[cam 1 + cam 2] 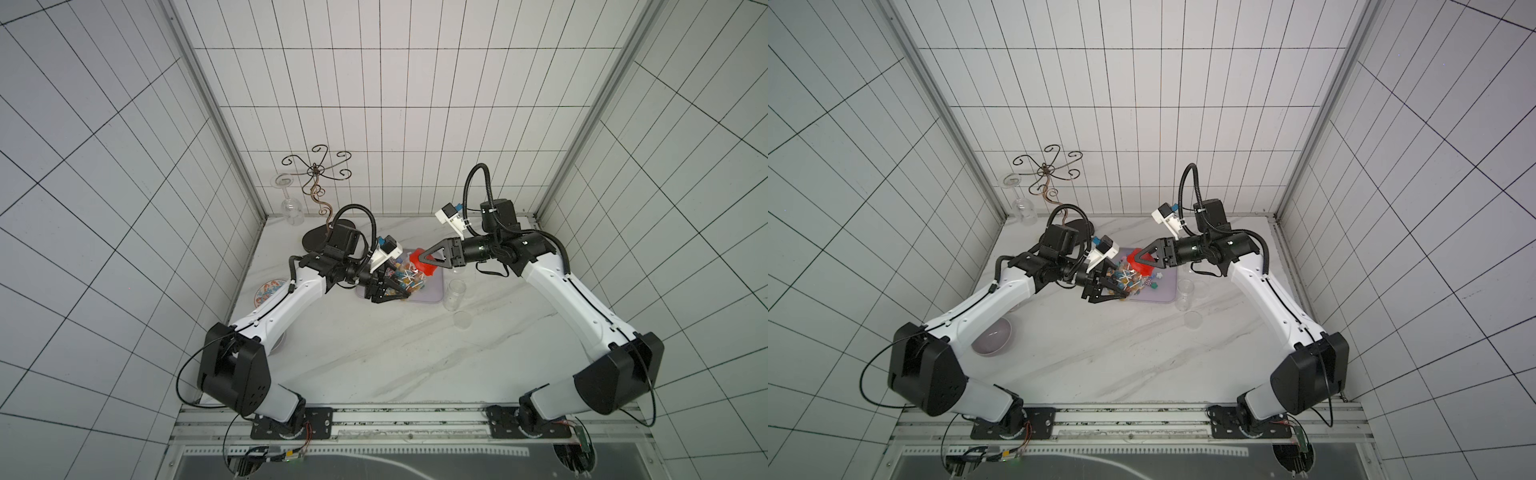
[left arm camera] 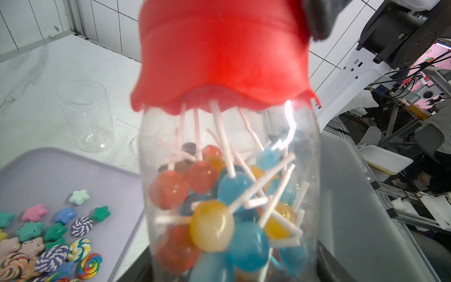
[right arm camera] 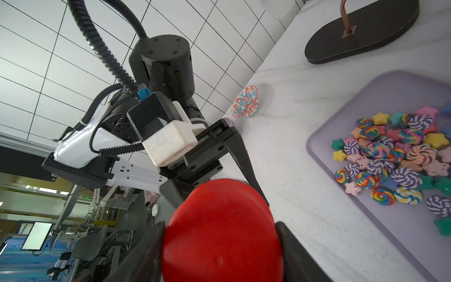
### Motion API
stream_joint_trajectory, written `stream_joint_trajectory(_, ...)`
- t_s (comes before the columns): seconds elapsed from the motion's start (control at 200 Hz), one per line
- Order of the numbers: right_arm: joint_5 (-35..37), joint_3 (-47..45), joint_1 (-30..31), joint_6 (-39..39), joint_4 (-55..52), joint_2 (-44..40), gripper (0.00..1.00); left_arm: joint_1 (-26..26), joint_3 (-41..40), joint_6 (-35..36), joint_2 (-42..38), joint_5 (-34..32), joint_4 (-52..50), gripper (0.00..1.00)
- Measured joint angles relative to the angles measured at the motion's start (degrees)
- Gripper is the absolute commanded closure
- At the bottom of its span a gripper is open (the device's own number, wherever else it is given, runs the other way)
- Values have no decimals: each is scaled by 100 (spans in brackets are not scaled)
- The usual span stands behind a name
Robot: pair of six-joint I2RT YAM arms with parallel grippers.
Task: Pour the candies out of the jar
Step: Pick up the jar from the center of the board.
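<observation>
A clear plastic jar point(image 2: 229, 171) with a red lid point(image 2: 219, 53) hangs tilted over the lilac tray point(image 2: 61, 171), between my two arms. It holds lollipops point(image 2: 212, 224) in orange, blue and yellow on white sticks. My left gripper point(image 1: 395, 289) point(image 2: 231, 268) is shut on the jar's lower body, a dark finger pressed to each side. My right gripper point(image 1: 422, 262) point(image 3: 220, 244) is shut on the red lid point(image 3: 219, 232). Star and swirl candies point(image 3: 390, 156) point(image 2: 56, 232) lie loose on the tray point(image 3: 402, 88).
An empty clear jar point(image 1: 455, 293) and a clear lid point(image 1: 462, 320) stand to the right of the tray. At the back left are a wire stand point(image 1: 316, 170), a hanging wine glass point(image 1: 291, 208) and a patterned bowl point(image 1: 270, 291). A lilac bowl point(image 1: 992, 336) lies under my left arm.
</observation>
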Motion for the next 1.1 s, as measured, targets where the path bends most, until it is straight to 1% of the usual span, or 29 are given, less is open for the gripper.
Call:
stream_joint_trajectory(0.06,0,0,0,0,2,0,48,0,0,-13,0,-4,2,43)
stream_joint_trajectory(0.215,15,-2,0,-4,2,0,31,-2,0,-24,-13,-79,11,45)
stream_joint_trajectory(0.305,59,-2,0,-17,-2,0,26,-28,0,-74,-70,-251,17,46)
stream_joint_trajectory(0.65,269,0,-7,-22,-157,0,8,-164,-35,-225,-411,-1521,83,46)
stream_joint_trajectory(0.735,289,0,-61,-9,-227,0,5,-260,-66,-210,-535,-1915,74,45)
stream_joint_trajectory(0.815,304,0,-142,2,-319,0,5,-433,-76,-153,-656,-2398,13,46)
stream_joint_trajectory(0.995,203,0,-522,42,-619,0,4,-1088,-103,63,-905,-3637,-208,46)
stream_joint_trajectory(1.1,70,0,-656,114,-811,-2,5,-1384,-251,168,-1097,-4223,-313,45)
